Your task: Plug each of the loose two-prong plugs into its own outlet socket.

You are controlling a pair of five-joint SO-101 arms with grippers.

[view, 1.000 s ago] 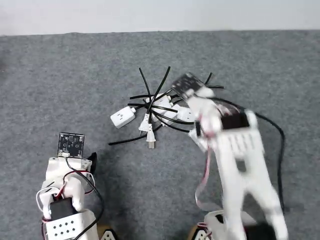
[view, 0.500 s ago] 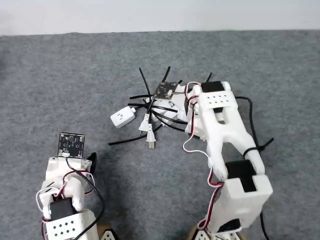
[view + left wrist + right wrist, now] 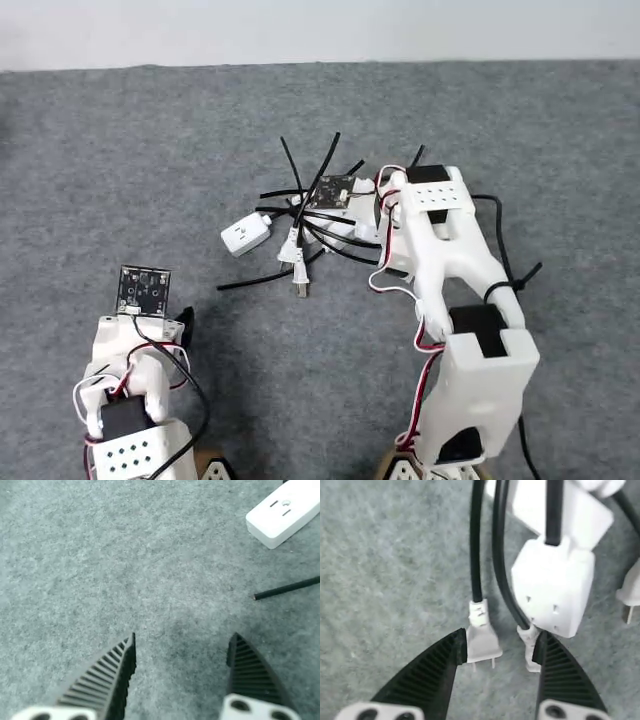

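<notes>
Grasping is judged in hand: at upper centre of the high view, the right gripper [image 3: 502, 637] is spread around a two-prong plug [image 3: 481, 641] beside an outlet socket [image 3: 554, 592]. A square pinch is called for next.

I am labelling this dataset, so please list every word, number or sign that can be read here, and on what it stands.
No text can be read.
The lone white outlet socket: only slots and a round hole, no print.
The white two-prong plug: no marking visible.
The circuit board on the left wrist: its marks are too small to read.
</notes>
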